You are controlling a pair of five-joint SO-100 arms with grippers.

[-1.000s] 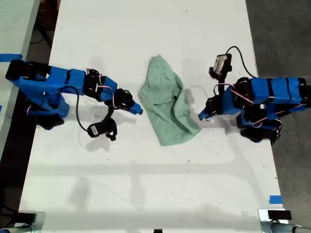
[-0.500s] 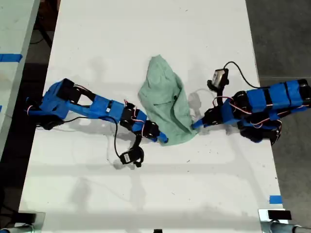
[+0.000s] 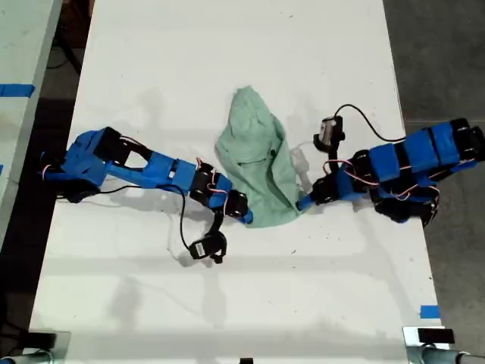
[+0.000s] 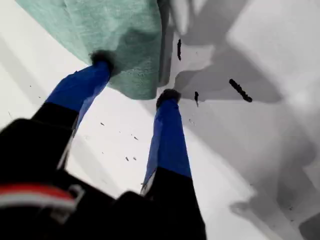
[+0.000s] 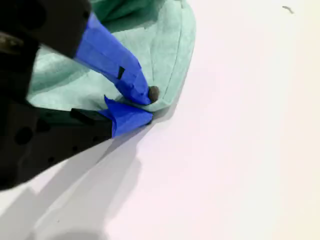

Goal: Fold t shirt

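First wrist view, closest in: my first gripper [image 4: 135,77] spread wide. One blue fingertip [image 4: 101,61] pressed against the edge of the t shirt [image 4: 107,30], the other down on the bare white table [image 4: 260,40] just beside the fabric's rounded corner. Nothing clamped between the two. Short black marks [image 4: 240,90] on the tabletop just past the corner, with grey shadows around them.

Second wrist view: my second gripper [image 5: 145,102] at the shirt's curved hem. Upper finger lying on top of the mint fabric, lower finger at the hem's edge, tips almost meeting. Cannot tell whether cloth is actually pinched between them. Plain white table beyond the hem.

Exterior view: t shirt [image 3: 258,163] bunched and wrinkled, lying flat near the table's middle, narrower end toward the view's top, tiny dark mark [image 3: 272,154] on it. Two blue arms reaching in from opposite sides, one from the exterior view's left with its tip at the shirt's lower edge, one from the exterior view's right with its tip at the shirt's lower corner. First wrist view is the right arm's, second the left arm's. Blue tape strip [image 3: 429,312] near the table's edge at the view's lower right.
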